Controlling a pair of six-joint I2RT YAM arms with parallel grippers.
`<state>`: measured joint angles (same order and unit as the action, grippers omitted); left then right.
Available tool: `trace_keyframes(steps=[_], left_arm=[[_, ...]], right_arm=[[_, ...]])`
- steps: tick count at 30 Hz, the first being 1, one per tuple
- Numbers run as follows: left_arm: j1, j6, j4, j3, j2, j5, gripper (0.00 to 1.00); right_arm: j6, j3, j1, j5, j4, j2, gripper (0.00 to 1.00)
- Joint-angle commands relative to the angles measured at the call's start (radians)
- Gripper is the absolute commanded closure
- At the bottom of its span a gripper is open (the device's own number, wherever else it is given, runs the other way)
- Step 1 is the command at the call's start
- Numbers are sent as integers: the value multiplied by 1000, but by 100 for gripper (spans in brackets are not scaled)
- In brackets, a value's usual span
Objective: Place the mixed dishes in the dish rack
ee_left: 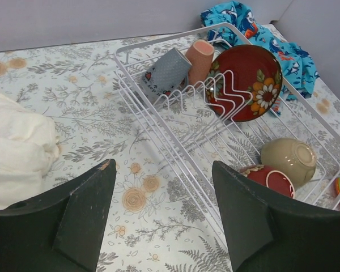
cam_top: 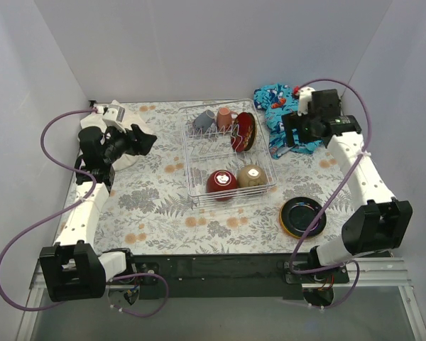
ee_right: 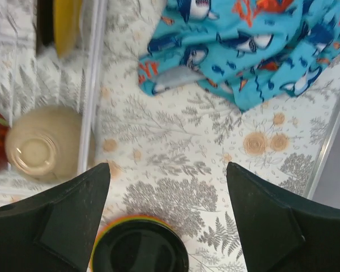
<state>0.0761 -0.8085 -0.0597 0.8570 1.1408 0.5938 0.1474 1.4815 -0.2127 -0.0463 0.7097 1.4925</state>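
Top external: dark plate (cam_top: 302,217) — rim seemingly striped — beside dish rack (cam_top: 186,160); left tool (ee_left: 163,170), right tool (ee_right: 167,170) spread.

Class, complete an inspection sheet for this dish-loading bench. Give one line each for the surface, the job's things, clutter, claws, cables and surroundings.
Surface: table with a floral-print cover.
Job's things: dish rack holds a grey mug, pink mug, red floral plate on edge in the prongs, and a red bowl and beige bowl, both base-up. The dark plate lies outside on the table.
Clutter: shark-print cloth; white towel.
Claws: left claw open and empty; right claw open, above the shark-print cloth.
Cables: purple cables loop off both arms, the right one across the dark plate.
Surroundings: plain white walls.
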Motion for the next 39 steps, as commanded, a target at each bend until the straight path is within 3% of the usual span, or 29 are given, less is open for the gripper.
trace_keyframes(steps=[1, 4, 7, 10, 15, 17, 18, 20, 21, 28, 30, 32, 39], left_arm=[[-9, 2, -25, 5, 19, 104, 32], [-22, 15, -25, 33, 63, 147, 32], [-33, 46, 7, 82, 118, 178, 34], [-62, 86, 40, 192, 224, 172, 35], [-205, 176, 98, 494, 485, 46, 36], [-258, 187, 86, 575, 557, -12, 50], [-274, 186, 78, 636, 623, -28, 72], [-318, 186, 43, 692, 683, -52, 97], [-332, 186, 32, 744, 745, -95, 100], [-435, 196, -14, 911, 934, -230, 100], [-453, 196, -22, 945, 997, -271, 100], [-464, 206, -32, 987, 1049, -337, 100], [-473, 284, -25, 969, 1079, -443, 100]], right_arm=[[236, -118, 145, 336, 129, -52, 9], [277, -138, 159, 425, 146, -78, 11], [244, -118, 150, 531, 87, -78, 21], [166, -72, 136, 559, 45, -45, 23], [136, -84, 131, 516, -6, -26, 27], [130, -110, 130, 487, -22, -24, 33], [130, -121, 130, 485, -27, -29, 34], [113, -147, 130, 485, -49, -49, 41], [104, -173, 131, 485, -55, -67, 43], [90, -297, 131, 479, -90, -159, 63], [78, -323, 139, 468, -99, -178, 76], [63, -346, 144, 454, -98, -198, 98], [44, -374, 167, 431, -102, -209, 99]])
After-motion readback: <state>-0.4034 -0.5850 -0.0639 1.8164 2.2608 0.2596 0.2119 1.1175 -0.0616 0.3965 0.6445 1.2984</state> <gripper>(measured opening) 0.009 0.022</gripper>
